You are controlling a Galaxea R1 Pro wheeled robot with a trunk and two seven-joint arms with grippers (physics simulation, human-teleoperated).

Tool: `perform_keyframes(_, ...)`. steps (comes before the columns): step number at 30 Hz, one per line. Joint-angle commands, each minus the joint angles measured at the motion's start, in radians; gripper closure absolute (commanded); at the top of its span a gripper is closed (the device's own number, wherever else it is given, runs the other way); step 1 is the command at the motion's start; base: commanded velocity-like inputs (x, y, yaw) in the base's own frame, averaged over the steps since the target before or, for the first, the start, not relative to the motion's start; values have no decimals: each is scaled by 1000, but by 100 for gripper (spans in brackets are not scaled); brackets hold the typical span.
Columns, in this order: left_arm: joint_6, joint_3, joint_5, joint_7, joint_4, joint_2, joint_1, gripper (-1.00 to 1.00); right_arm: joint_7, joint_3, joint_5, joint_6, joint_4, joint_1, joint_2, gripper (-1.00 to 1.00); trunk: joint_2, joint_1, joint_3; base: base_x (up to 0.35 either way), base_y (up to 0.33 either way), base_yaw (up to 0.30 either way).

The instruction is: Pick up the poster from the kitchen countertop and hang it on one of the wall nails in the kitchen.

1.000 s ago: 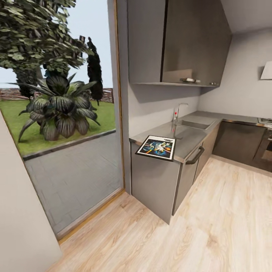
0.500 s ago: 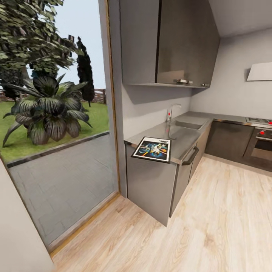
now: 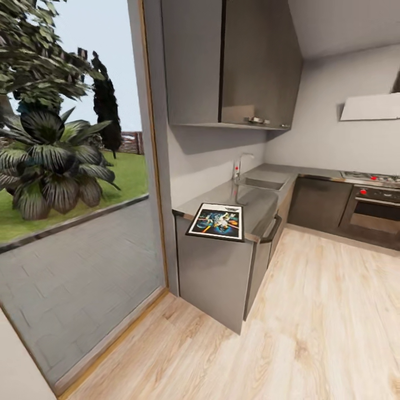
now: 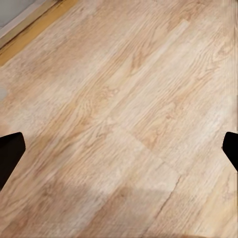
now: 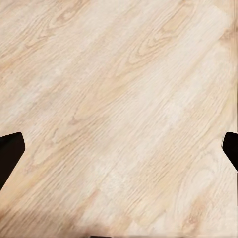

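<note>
The pale wood floor [image 3: 333, 333] fills the lower half of the head view, running from the lower left to the right edge. A tall glass opening [image 3: 72, 194] takes up the left of the frame, with grass and a large dark-leaved plant [image 3: 47, 161] outside in the upper left. Dark grey wall cabinets [image 3: 228, 61] hang at the top centre against a light grey wall.

Below them the countertop [image 3: 261, 191], a smooth grey metallic L-shaped top over dark grey cabinets, runs from the centre of the frame back towards the right. An oven [image 3: 372, 211] sits at the right edge, with a pale hood [image 3: 369, 108] above it in the upper right. A sink [image 3: 261, 182] with a tap [image 3: 239, 164] is set into the countertop just right of centre.

The poster [image 3: 215, 221] lies flat on the near end of the countertop, at the centre of the frame, its black frame reaching the front edge.

In the left wrist view, the left hand [image 4: 119, 148] shows as two dark fingertips at opposite frame edges, spread wide over bare floor and holding nothing. In the right wrist view, the right hand [image 5: 119, 148] is likewise spread wide and empty above the floorboards.
</note>
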Motion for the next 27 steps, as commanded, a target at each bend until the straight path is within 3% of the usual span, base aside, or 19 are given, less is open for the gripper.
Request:
perform_keyframes(1,-1,3,-1,0,-1,-1,0,-100,0,0,8,-3,1,-1,0,-100,0,0,0,7,70,-262)
perform_keyframes(27,-1,3,-1,0,-1,1,0,-100,0,0,8,-3,1,-1,0,-100,0,0,12,1,275,-266)
